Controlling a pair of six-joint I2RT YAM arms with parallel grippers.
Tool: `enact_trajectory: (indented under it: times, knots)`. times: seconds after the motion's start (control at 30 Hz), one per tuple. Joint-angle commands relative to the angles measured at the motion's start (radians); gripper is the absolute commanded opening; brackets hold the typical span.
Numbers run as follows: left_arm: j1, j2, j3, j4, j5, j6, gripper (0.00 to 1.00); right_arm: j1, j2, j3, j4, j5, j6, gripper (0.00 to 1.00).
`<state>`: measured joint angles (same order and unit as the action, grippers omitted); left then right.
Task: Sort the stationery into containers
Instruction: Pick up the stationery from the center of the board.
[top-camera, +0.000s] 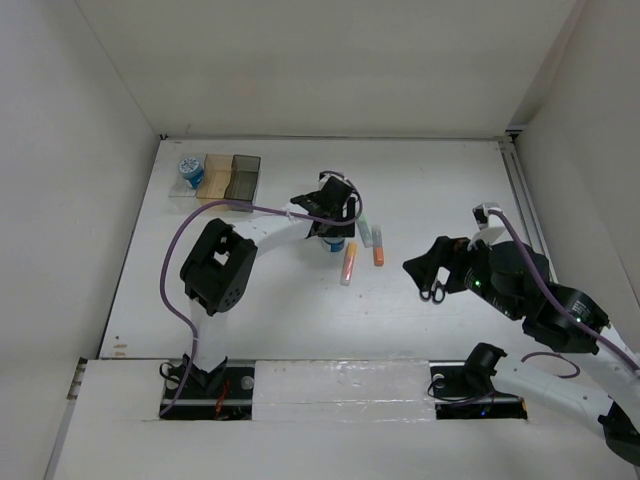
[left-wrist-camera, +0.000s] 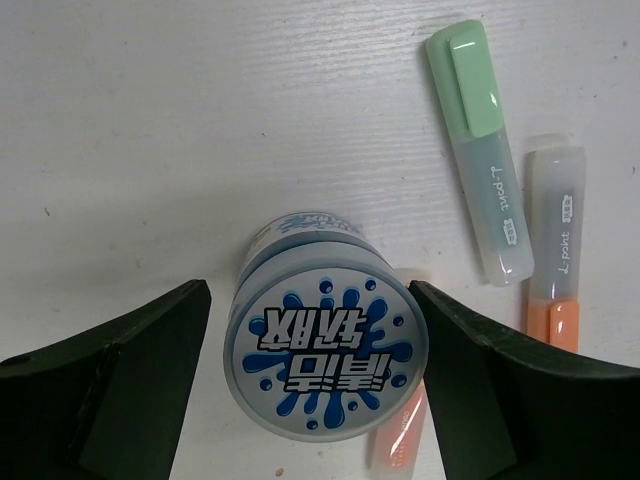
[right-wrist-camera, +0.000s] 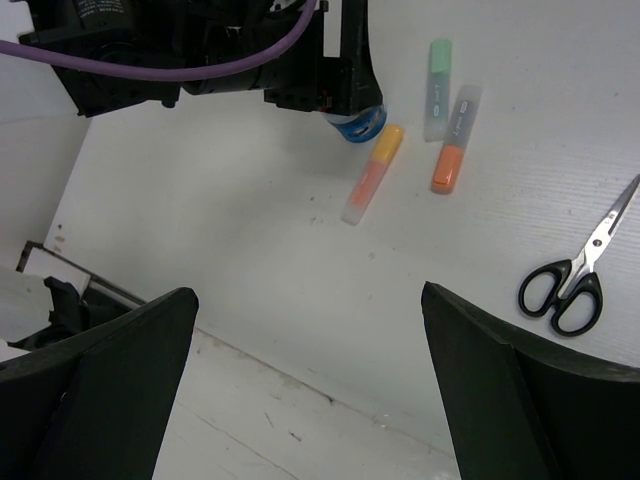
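A blue-and-white roll (left-wrist-camera: 326, 365) stands on the table between the open fingers of my left gripper (left-wrist-camera: 310, 290), which straddles it; a thin gap shows on its left side. From above the gripper (top-camera: 335, 236) hides most of this roll (top-camera: 336, 245). A second roll (top-camera: 190, 172) sits in the clear bin (top-camera: 182, 189), next to the amber bin (top-camera: 214, 176) and the dark grey bin (top-camera: 243, 176). A green marker (left-wrist-camera: 480, 150), a grey-white and orange marker (left-wrist-camera: 555, 255) and a yellow-orange marker (right-wrist-camera: 372, 175) lie right of the roll. My right gripper (right-wrist-camera: 308, 300) is open and empty, hovering beside the black-handled scissors (right-wrist-camera: 575, 270).
White walls close in the table on the left, back and right. The left arm's elbow (top-camera: 215, 265) and its purple cable (top-camera: 180, 235) arch over the left half. The table's front edge (right-wrist-camera: 330, 395) runs below my right gripper.
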<state>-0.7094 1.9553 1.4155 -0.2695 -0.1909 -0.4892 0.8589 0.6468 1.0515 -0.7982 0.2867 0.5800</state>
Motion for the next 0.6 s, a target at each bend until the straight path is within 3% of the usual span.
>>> enact_trajectory:
  times: [0.0,0.13,0.2,0.37,0.57]
  knots:
    - [0.002,-0.042,-0.015,0.01,-0.001,-0.008,0.76,0.008,-0.016,0.004,0.054,-0.007,0.004,1.0]
    - [0.002,-0.019,0.005,0.001,0.008,0.001,0.56,0.008,-0.016,0.004,0.054,-0.007,0.014,1.0]
    - [0.002,-0.019,0.005,0.001,0.008,0.001,0.38,0.008,-0.016,0.004,0.054,-0.007,0.014,1.0]
    - [0.002,-0.03,0.017,-0.02,0.008,0.001,0.03,0.008,-0.016,0.004,0.045,-0.007,0.014,1.0]
    - [0.011,-0.071,0.085,-0.109,-0.059,-0.008,0.0,0.008,-0.026,0.004,0.045,-0.007,0.014,1.0]
